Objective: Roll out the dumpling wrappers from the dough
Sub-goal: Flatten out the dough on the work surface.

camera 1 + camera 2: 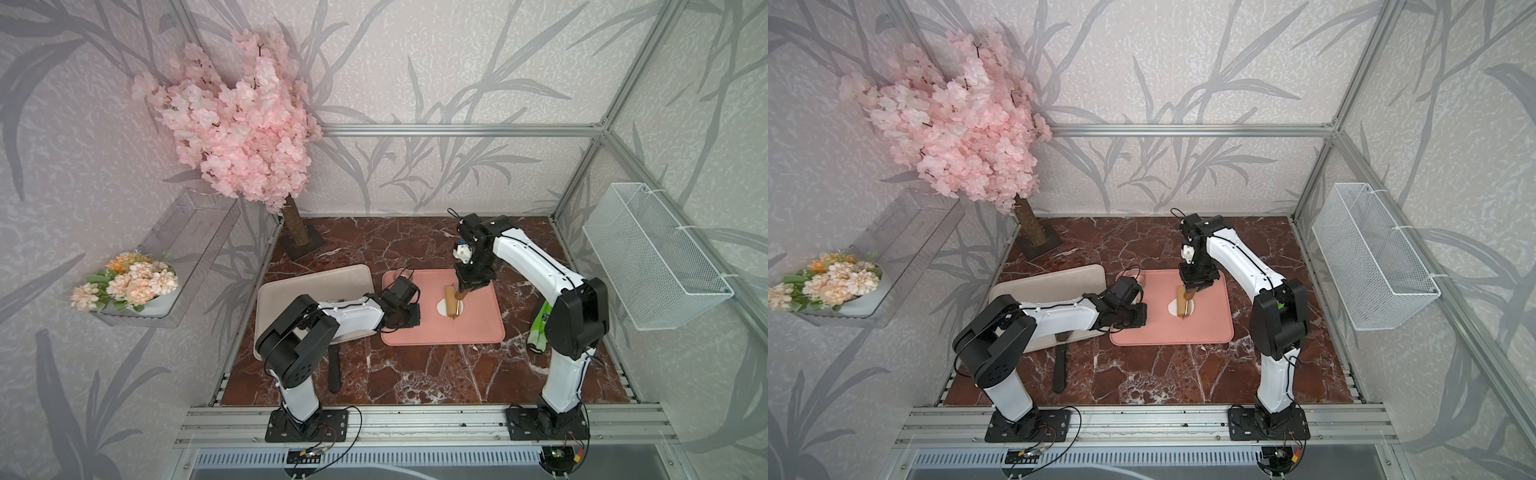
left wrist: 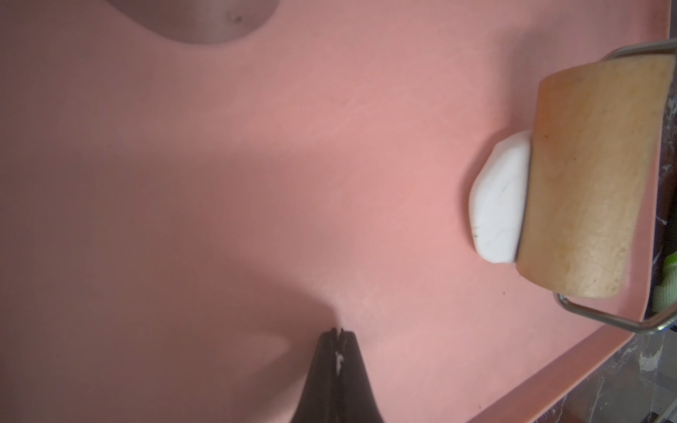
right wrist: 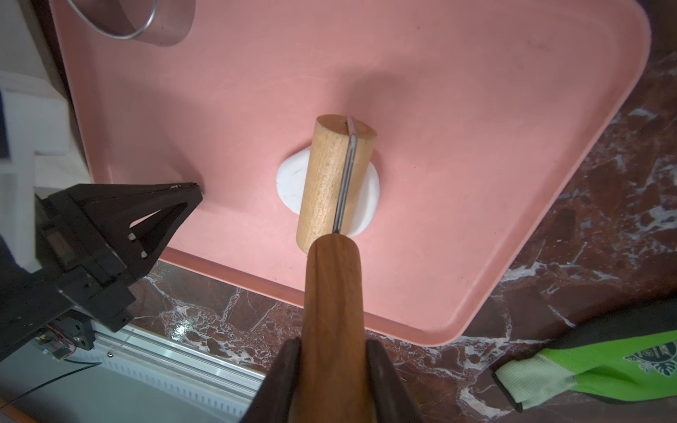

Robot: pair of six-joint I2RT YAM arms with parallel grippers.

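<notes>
The right gripper [image 3: 333,388] clamps the dark handle [image 3: 331,311] of the roller [image 3: 329,183], jaws narrow on either side. The tan roller lies across the dough [image 3: 291,179], a flattened white oval (it shows on both sides of the wood) in the middle of the pink mat [image 3: 476,128]. The left gripper [image 3: 196,190] is closed to a point, tip on the mat near its front-left corner. A glass cup [image 3: 161,25] stands in the mat's far-left corner; a green glove [image 3: 586,366] lies on the desk off the right edge.

Bright diffuse light; soft shadows on pink mat [image 2: 256,154]; wrist-view foreground blurred
</notes>
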